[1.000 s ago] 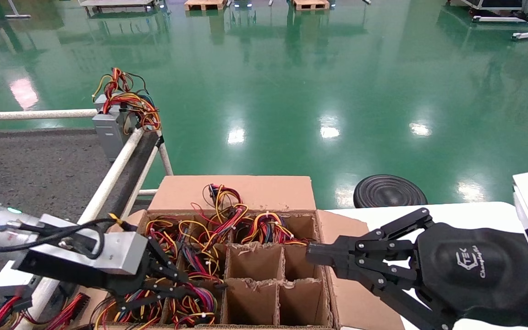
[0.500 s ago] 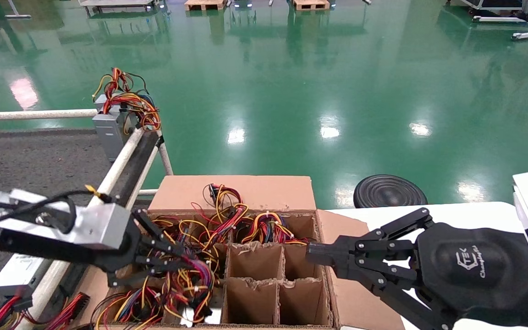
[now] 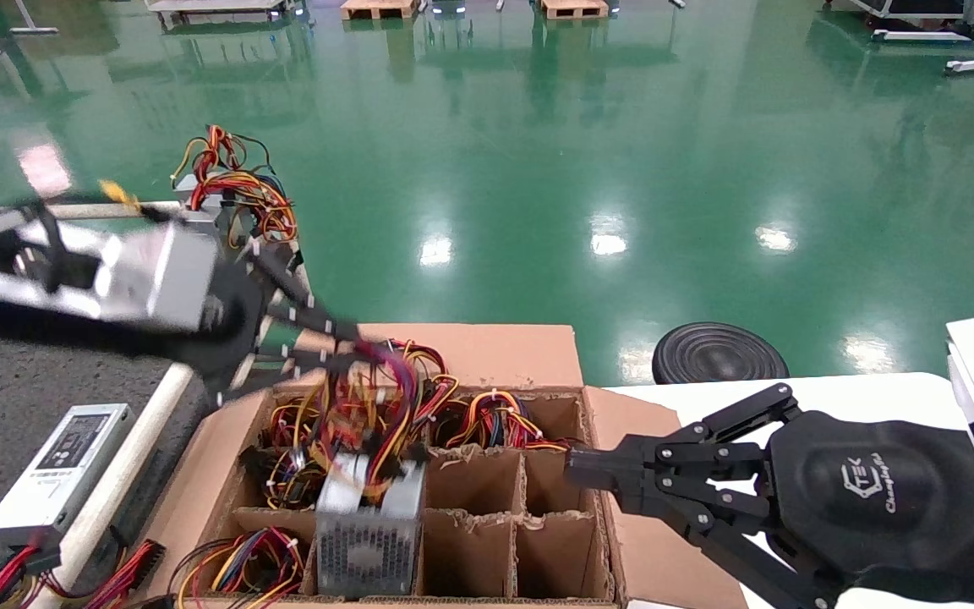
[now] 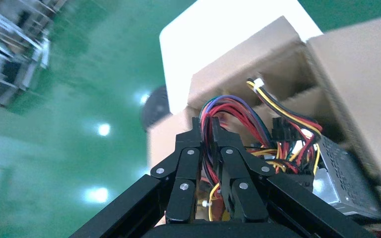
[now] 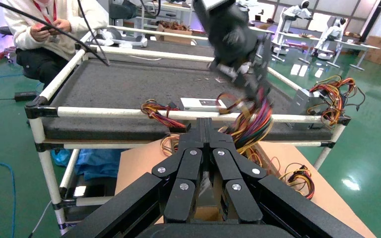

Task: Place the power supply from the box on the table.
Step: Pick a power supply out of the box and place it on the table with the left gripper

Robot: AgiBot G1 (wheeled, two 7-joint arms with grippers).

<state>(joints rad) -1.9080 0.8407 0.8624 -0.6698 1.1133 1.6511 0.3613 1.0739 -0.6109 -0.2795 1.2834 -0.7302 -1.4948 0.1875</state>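
Note:
The power supply (image 3: 367, 529) is a grey metal unit with a perforated face. It hangs by its red-yellow-black wire bundle (image 3: 373, 397), its lower part still between the dividers of the brown cardboard box (image 3: 462, 353). My left gripper (image 3: 362, 345) is above the box's far left corner, shut on those wires (image 4: 213, 111); the left wrist view shows the unit (image 4: 345, 184) below it. My right gripper (image 3: 573, 470) is shut and empty, hovering over the box's right side. The dark speckled table (image 3: 22, 397) lies left of the box, beyond a white rail.
A slim silver unit with a dark label (image 3: 60, 467) lies on the table near the rail (image 3: 136, 440). A grey unit topped with wires (image 3: 238, 182) stands at the table's far corner. Other wire bundles (image 3: 495, 419) fill cells. A white tabletop (image 3: 876, 391) is right; a person (image 5: 49, 29) sits beyond the table.
My left gripper has risen and swung up toward the far left, pulling the wire bundle with it. The power supply has come partway up out of its cell. The right arm has not moved.

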